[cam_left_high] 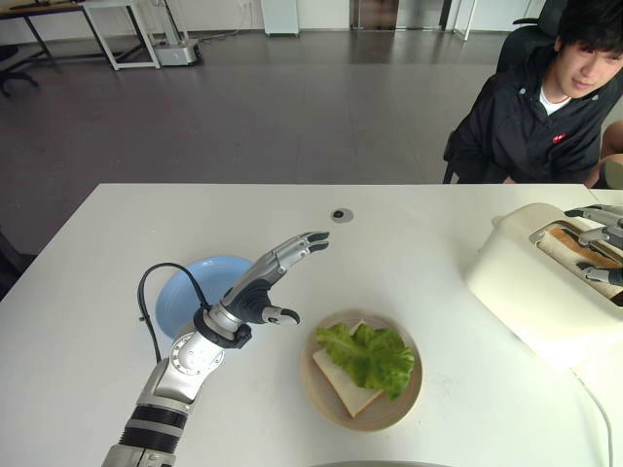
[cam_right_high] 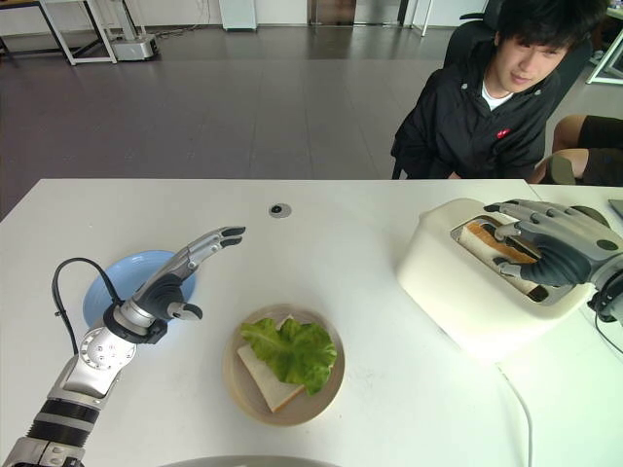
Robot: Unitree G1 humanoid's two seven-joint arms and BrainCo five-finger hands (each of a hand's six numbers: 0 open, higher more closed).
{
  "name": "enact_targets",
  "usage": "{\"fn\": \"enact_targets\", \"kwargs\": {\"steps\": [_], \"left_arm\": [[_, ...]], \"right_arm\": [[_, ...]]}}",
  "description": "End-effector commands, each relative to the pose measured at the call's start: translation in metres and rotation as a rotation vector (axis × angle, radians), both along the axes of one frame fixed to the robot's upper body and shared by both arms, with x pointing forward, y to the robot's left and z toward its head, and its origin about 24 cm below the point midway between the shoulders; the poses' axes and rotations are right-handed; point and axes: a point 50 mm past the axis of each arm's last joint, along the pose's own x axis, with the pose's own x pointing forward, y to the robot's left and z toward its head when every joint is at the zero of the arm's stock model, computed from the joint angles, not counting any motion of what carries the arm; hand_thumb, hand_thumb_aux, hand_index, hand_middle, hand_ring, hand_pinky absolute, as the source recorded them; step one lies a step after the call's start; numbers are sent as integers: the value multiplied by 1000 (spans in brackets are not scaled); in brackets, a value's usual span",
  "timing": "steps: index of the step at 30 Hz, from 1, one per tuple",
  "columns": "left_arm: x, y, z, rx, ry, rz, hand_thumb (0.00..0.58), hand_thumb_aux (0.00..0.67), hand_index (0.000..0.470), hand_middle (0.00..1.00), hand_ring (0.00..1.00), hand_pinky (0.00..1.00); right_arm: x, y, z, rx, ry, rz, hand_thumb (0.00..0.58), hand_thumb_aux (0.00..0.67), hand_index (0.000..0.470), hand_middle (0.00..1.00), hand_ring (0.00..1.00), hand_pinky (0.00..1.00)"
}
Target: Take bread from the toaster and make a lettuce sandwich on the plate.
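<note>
As I stood by the white counter [cam_right_high: 389, 428], the nearest thing to me was the robot's left hand [cam_right_high: 185, 269]. It hovered well above the counter with its fingers stretched out almost straight and its thumb tucked under, holding nothing. A black cable [cam_right_high: 60, 292] looped out from its wrist.

Just to the right of that hand sat a tan plate [cam_right_high: 234, 389]. On it lay one slice of bread [cam_right_high: 263, 381] with a leaf of lettuce [cam_right_high: 292, 352] spread across it, covering most of the slice and leaving its near corner bare. Behind the left hand lay a pale blue plate [cam_right_high: 107, 287], partly hidden by the wrist and the cable.

Further right stood the cream toaster [cam_right_high: 448, 282], set at an angle, its white cord [cam_right_high: 521, 409] trailing toward the near edge of the counter. A browned slice of toast [cam_right_high: 480, 235] stood up in its slot. The right hand [cam_right_high: 550, 243] lay over that slot and reached down onto the toast, covering most of the opening. Whether it actually had hold of the slice I could not tell.

I could make out no legible print on the toaster's side or on either plate.

Toward the far edge of the counter, a small round grommet [cam_right_high: 280, 209] was set into the surface, well apart from everything else. Beyond it stretched a dark grey floor [cam_right_high: 243, 107].
</note>
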Motion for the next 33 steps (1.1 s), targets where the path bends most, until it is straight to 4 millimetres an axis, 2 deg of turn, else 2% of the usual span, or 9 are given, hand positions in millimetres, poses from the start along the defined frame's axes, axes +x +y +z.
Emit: {"fn": "enact_targets", "kwargs": {"steps": [1, 7, 13, 16, 21, 24, 26, 30, 33], "left_arm": [[-1, 5, 2, -15, -3, 10, 0, 0, 0, 0, 0, 0], [-4, 13, 10, -73, -29, 34, 0, 0, 0, 0, 0, 0], [-6, 16, 15, -98, -59, 50, 0, 0, 0, 0, 0, 0], [-5, 18, 17, -103, -70, 49, 0, 0, 0, 0, 0, 0], [-9, 18, 18, -95, -77, 31, 0, 0, 0, 0, 0, 0], [-14, 17, 20, -79, -91, 15, 0, 0, 0, 0, 0, 0], [-19, 17, 20, -58, -92, -1, 0, 0, 0, 0, 0, 0], [-24, 19, 22, -5, -107, 12, 0, 0, 0, 0, 0, 0], [-27, 18, 24, 45, -112, 5, 0, 0, 0, 0, 0, 0]], "right_arm": [[2, -11, 7, 60, -11, -33, 580, 670, 470, 0, 0, 0], [-8, -21, 46, 171, -63, -15, 580, 670, 470, 0, 0, 0], [-1, -28, 76, 296, -68, 48, 580, 670, 470, 0, 0, 0], [1, -14, 84, 386, -63, 169, 580, 670, 470, 0, 0, 0], [1, 29, 79, 508, 74, 437, 580, 670, 470, 0, 0, 0], [3, 58, 65, 576, 213, 579, 580, 670, 470, 0, 0, 0], [7, 83, 47, 619, 338, 663, 580, 670, 470, 0, 0, 0], [28, 141, -18, 657, 676, 777, 580, 670, 470, 0, 0, 0], [38, 172, -51, 611, 830, 810, 580, 670, 470, 0, 0, 0]]}}
